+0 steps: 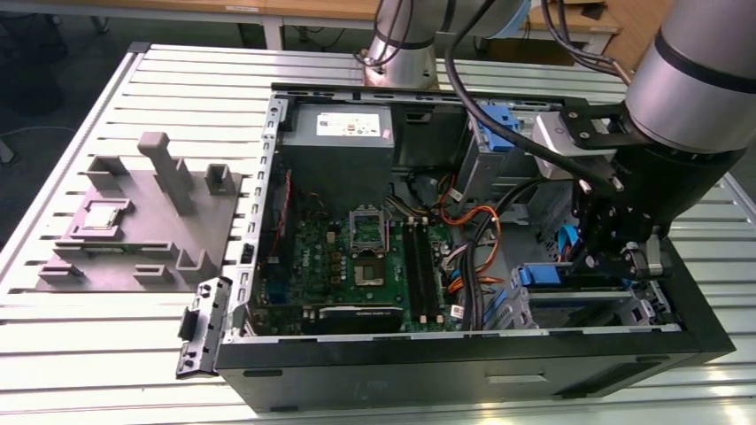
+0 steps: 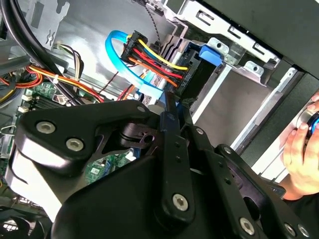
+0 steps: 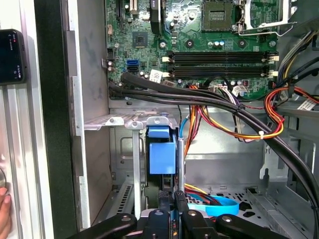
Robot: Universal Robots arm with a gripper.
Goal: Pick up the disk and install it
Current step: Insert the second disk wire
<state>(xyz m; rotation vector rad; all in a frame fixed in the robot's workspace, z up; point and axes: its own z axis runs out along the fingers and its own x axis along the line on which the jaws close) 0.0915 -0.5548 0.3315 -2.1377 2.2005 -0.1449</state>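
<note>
Pincer (image 3: 172, 198) of yours stood narrow, its fingers (image 3: 164, 197) drawn nearly together with something most likely between them. Across the exterior view you had a grey fixture plate (image 1: 130, 221) at the left, then the open computer case (image 1: 473, 376) with its motherboard (image 1: 354, 257) in the centre. At lower right the disk (image 1: 550, 275) sat edge-on in the drive bay (image 1: 590, 305), just beside the fingertips.

Silver-grey arm (image 1: 697, 71) with black joints, draped black cables, screw-studded black pincer (image 2: 172, 107).
</note>
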